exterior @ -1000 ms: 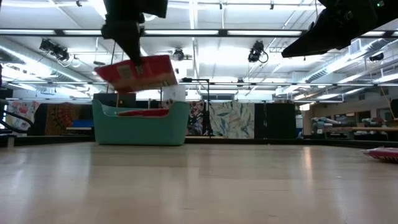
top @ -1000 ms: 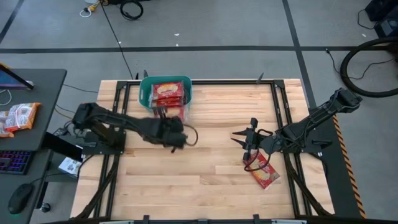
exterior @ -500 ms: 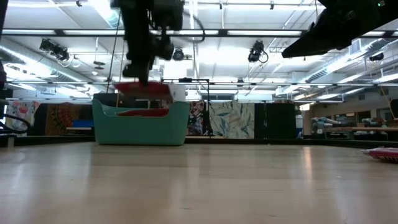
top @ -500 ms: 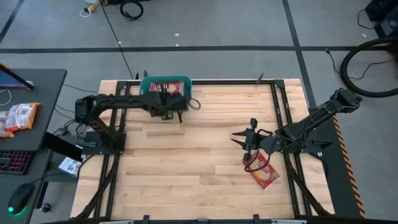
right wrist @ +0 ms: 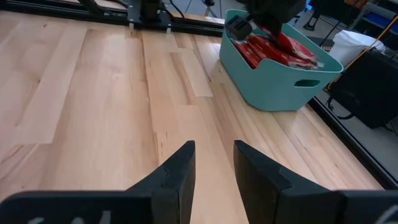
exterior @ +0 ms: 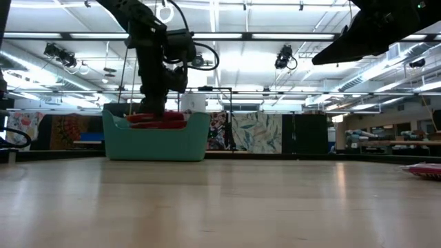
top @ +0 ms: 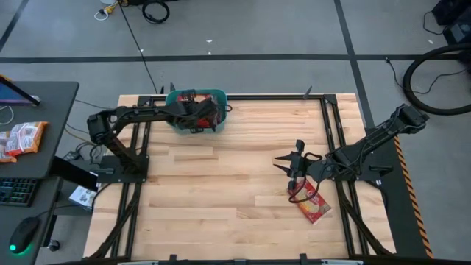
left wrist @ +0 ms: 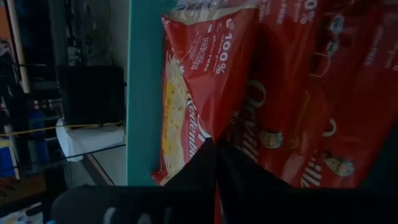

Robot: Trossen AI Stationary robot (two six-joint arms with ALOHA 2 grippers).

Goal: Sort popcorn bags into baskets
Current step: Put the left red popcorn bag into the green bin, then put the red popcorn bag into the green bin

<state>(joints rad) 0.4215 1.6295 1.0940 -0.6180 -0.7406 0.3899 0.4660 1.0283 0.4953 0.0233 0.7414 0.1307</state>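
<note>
Placement stage, proceeding with the left tool (top: pixel 196 115) reaching down inside the teal tub (top: pixel 174 96) at the far left corner of the table (top: pixel 221 191). Clamping shut on the thin edge of the held bag (left wrist: pixel 202 93), a red popcorn packet, as read from the left wrist view. Hanging the held bag close against one teal wall, over the stacked bags (left wrist: pixel 323 106) already filling the tub, with its long axis running along that wall. Judging only the release to be outstanding here: opening the fingers and lifting clear, without dragging the packet back over the rim. Parking the right tool (top: pixel 291 158) above bare wood at the right half of the table, fingers parted and gripping nothing, pointing toward the tub. Noting the loose bag (top: pixel 313 205) lying flat on the table just beside the right arm, on the base side of the right tool rather than ahead of it, and not showing between the fingers in the right wrist view. Reading its long axis as diagonal, running from near the right tool toward the near right corner of the table. Treating the right arm as clearly the nearer one, with the left tool well apart from this packet. Expecting the coming pick to call for drawing the right tool back and turning it across that axis before descending.
</note>
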